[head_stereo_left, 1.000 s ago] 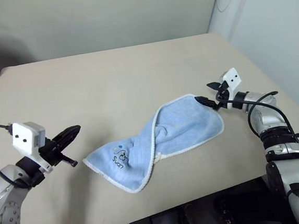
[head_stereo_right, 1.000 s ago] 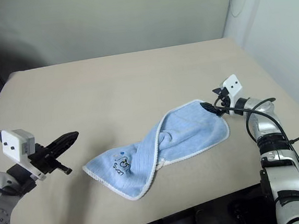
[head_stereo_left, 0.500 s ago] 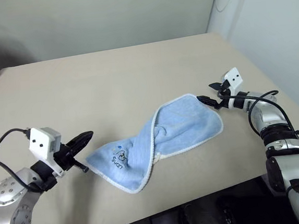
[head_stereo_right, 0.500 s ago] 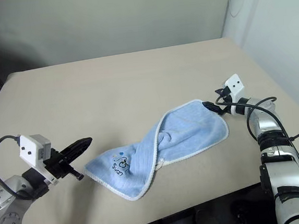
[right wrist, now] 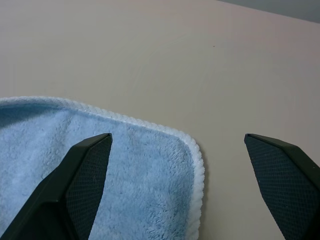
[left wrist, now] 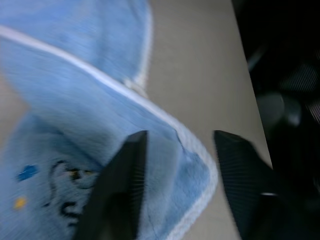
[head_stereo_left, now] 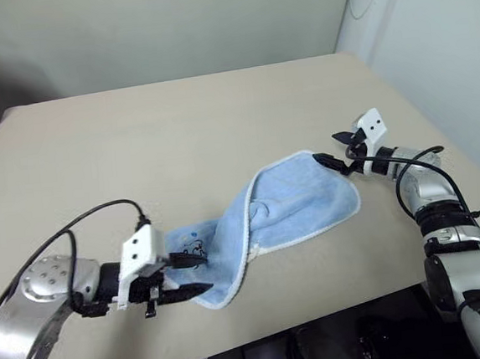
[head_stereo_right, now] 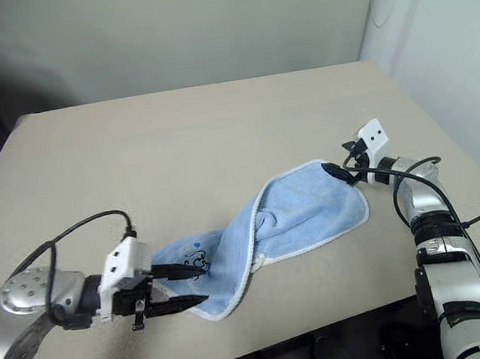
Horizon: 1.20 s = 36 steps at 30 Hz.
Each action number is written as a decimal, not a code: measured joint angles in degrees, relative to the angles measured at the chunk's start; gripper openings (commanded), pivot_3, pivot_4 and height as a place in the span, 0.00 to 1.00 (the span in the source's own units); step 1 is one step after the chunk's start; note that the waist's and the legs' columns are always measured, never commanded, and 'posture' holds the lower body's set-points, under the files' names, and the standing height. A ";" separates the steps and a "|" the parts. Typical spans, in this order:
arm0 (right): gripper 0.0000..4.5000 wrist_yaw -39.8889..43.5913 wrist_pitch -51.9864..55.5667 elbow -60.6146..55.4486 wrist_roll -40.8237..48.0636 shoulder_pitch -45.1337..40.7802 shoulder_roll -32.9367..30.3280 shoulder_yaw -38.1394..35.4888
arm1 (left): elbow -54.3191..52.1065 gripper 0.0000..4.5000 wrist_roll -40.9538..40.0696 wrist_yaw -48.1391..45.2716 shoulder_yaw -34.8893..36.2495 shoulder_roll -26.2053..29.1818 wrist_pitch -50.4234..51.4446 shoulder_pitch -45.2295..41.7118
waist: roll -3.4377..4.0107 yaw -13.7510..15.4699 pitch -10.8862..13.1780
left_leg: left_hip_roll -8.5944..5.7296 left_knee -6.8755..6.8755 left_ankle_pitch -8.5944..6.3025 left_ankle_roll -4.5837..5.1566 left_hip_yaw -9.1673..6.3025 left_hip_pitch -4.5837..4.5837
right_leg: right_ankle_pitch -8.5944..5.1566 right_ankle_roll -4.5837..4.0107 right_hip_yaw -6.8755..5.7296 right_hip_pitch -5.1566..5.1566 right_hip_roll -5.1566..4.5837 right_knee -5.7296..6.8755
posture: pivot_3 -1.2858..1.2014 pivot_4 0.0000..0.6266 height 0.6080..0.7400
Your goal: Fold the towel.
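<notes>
The light blue towel (head_stereo_left: 288, 200) with white edging lies twisted at its middle on the beige table (head_stereo_left: 160, 128). My left gripper (head_stereo_left: 204, 272) is open at the towel's near left end. Its black fingers (left wrist: 122, 185) straddle the white-edged corner (left wrist: 200, 170), right beside the dark embroidered motif (left wrist: 65, 175). My right gripper (head_stereo_left: 331, 148) is open at the towel's far right corner (right wrist: 192, 150). That corner lies between the two wide-spread fingers (right wrist: 80, 180) in the right wrist view, and the left finger is over the cloth.
The table's front edge (head_stereo_left: 319, 311) runs just below the towel, with a dark drop beyond it. A pale wall (head_stereo_left: 439, 53) stands past the right edge. A black cable (head_stereo_left: 84, 222) loops over my left forearm.
My left arm has swung right and down to the towel's near corner, and its gripper has gone from shut to open. The right gripper and the towel have not moved.
</notes>
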 measured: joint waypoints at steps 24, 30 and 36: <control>1.00 -0.85 10.00 -13.04 0.97 6.03 -2.31 -0.61 | 3.03 0.39 17.62 -3.91 -16.54 -0.25 -8.76 -4.74 | 0.00 -0.33 0.00 | 0.04 -0.05 -0.02 0.02 -0.05 -0.02 | 0.00 0.00 0.00 -0.02 0.00 -0.02 | 0.52 0.24 1.00; 1.00 -0.43 10.54 -13.35 0.97 5.75 -2.35 -0.08 | 3.43 0.00 18.43 -3.42 -16.68 -0.89 -8.76 -4.74 | 0.01 -0.30 0.00 | 0.04 -0.05 -0.02 0.02 -0.05 -0.02 | 0.00 0.00 0.00 -0.02 0.00 -0.02 | 0.52 0.24 1.00; 1.00 1.27 10.66 -8.74 0.75 0.61 -0.66 2.11 | 3.58 0.00 18.74 -1.49 -16.26 -2.28 -8.68 -4.66 | 0.03 -0.33 -0.01 | 0.04 -0.04 -0.02 0.02 -0.05 0.00 | 0.00 0.00 0.00 -0.03 0.00 0.01 | 0.52 0.24 1.00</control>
